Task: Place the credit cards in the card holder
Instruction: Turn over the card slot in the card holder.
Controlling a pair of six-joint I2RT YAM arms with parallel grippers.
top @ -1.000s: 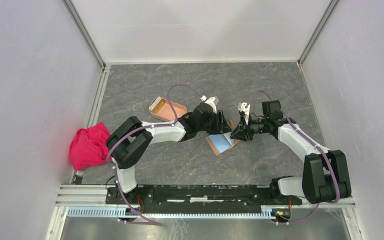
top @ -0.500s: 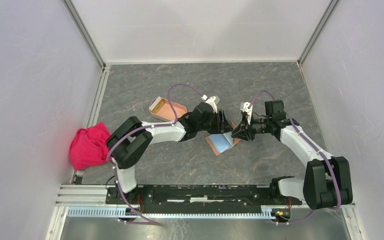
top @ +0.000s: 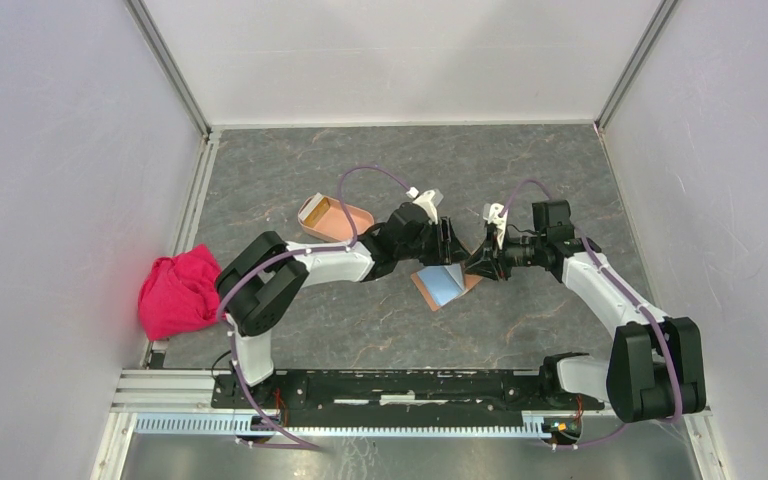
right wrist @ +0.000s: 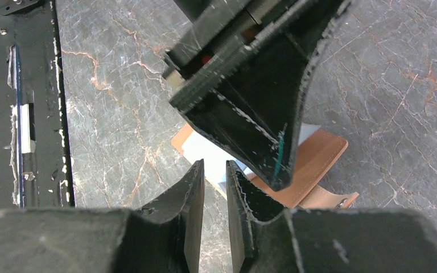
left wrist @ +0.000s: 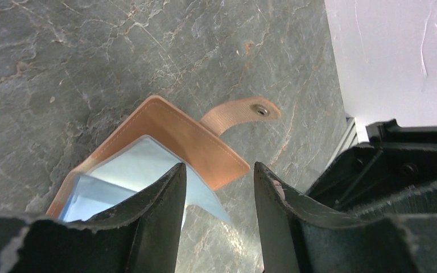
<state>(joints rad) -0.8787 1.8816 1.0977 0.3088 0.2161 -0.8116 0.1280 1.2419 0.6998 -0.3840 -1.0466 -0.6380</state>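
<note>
The salmon-pink tray sits at centre left of the floor; I cannot make out what is in it. The open brown leather wallet (top: 421,284) shows its pale blue plastic sleeves. My left gripper (top: 452,250) hovers over the wallet's far edge with its jaws apart and empty. In the left wrist view (left wrist: 219,170) a sleeve (left wrist: 125,170) has one corner reaching between the fingers. My right gripper (top: 473,264) is close beside it, open only by a narrow slit, with nothing between its fingers (right wrist: 215,166).
A crumpled pink cloth (top: 178,291) lies at the left wall. The wallet's snap tab (left wrist: 242,111) sticks out on the floor. A left-gripper finger (right wrist: 250,108) hangs just in front of my right gripper. White walls enclose the floor.
The right gripper has risen a little. The left gripper has shifted slightly farther back. The wallet has not moved.
</note>
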